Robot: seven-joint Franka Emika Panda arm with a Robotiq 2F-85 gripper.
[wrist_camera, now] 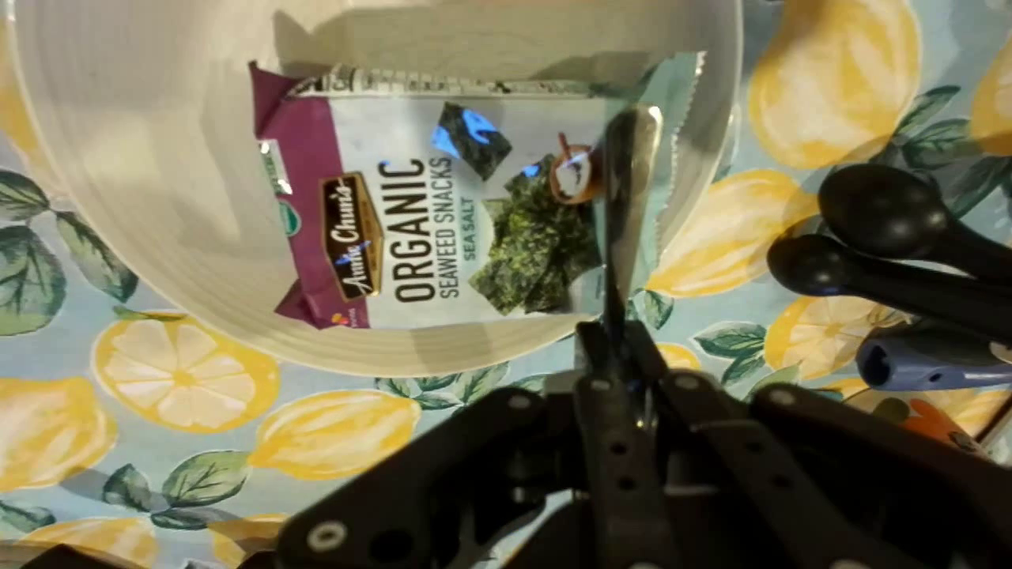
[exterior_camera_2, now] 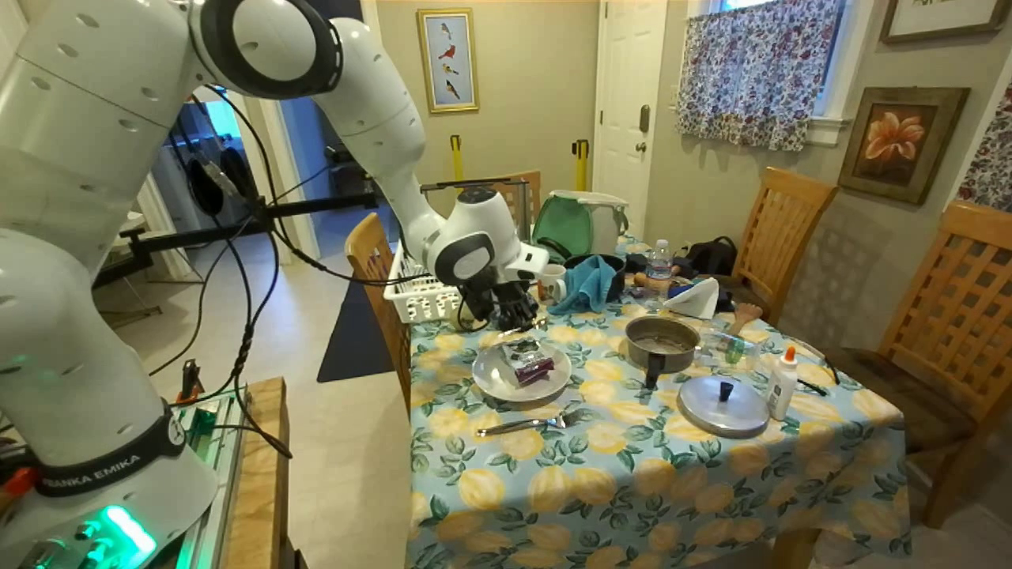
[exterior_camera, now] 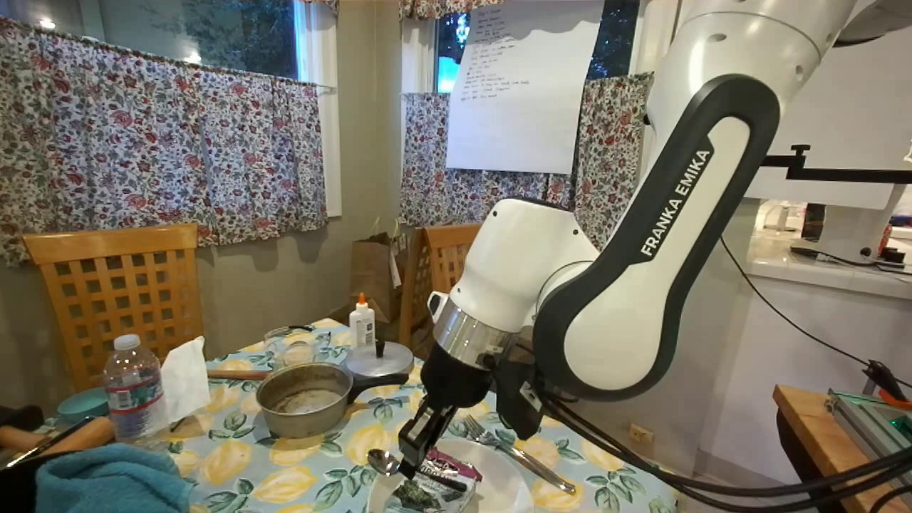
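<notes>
Tablecloth (exterior_camera_2: 656, 482), fork (exterior_camera: 527, 462) beside plate (wrist_camera: 158, 158) under spoon (exterior_camera: 384, 462)

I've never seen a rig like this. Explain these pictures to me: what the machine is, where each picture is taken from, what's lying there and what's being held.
The big white jointed machine is a robot arm; the black gripper at its end works as its hand. Two pictures are taken from outside the arm, and the third looks down from its wrist. The gripper is closed on a metal spoon, whose handle reaches over a seaweed snack packet on a pale plate. A fork lies beside the plate. Elsewhere on the lemon-patterned cloth are a pot, a lid and an orange-capped white bottle.
</notes>
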